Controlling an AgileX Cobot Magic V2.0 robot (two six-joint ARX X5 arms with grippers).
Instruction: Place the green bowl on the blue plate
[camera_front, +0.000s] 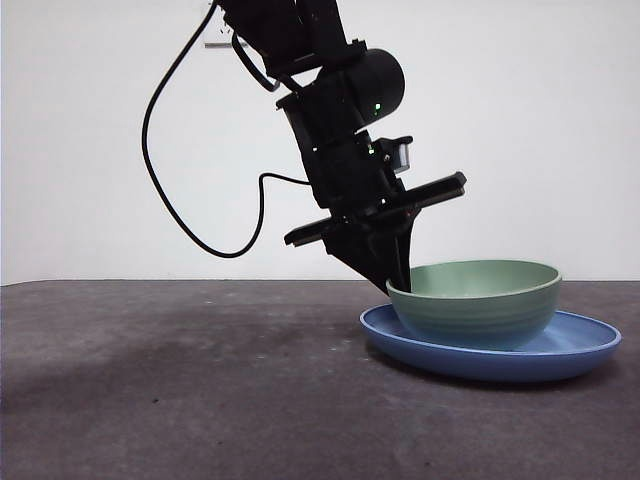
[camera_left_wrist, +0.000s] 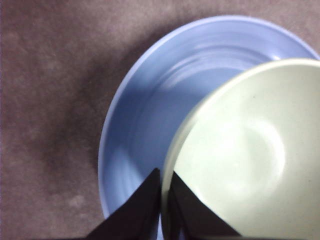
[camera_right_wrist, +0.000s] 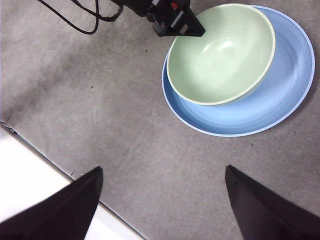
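Note:
The pale green bowl (camera_front: 480, 305) rests inside the blue plate (camera_front: 560, 350), off-centre toward the plate's left side in the front view. My left gripper (camera_front: 400, 285) reaches down from the upper left and is shut on the bowl's left rim. In the left wrist view its two jaws (camera_left_wrist: 162, 185) pinch the rim of the green bowl (camera_left_wrist: 250, 150) over the blue plate (camera_left_wrist: 145, 115). My right gripper (camera_right_wrist: 162, 170) hangs high above the table, open and holding nothing, and looks down on the bowl (camera_right_wrist: 220, 55), the plate (camera_right_wrist: 270, 105) and the left gripper (camera_right_wrist: 177, 22).
The dark grey table surface (camera_front: 180, 380) stretches left of the plate. A black cable (camera_front: 160, 150) loops off the left arm. The right wrist view shows the table's edge with a white area (camera_right_wrist: 30, 175) beyond it.

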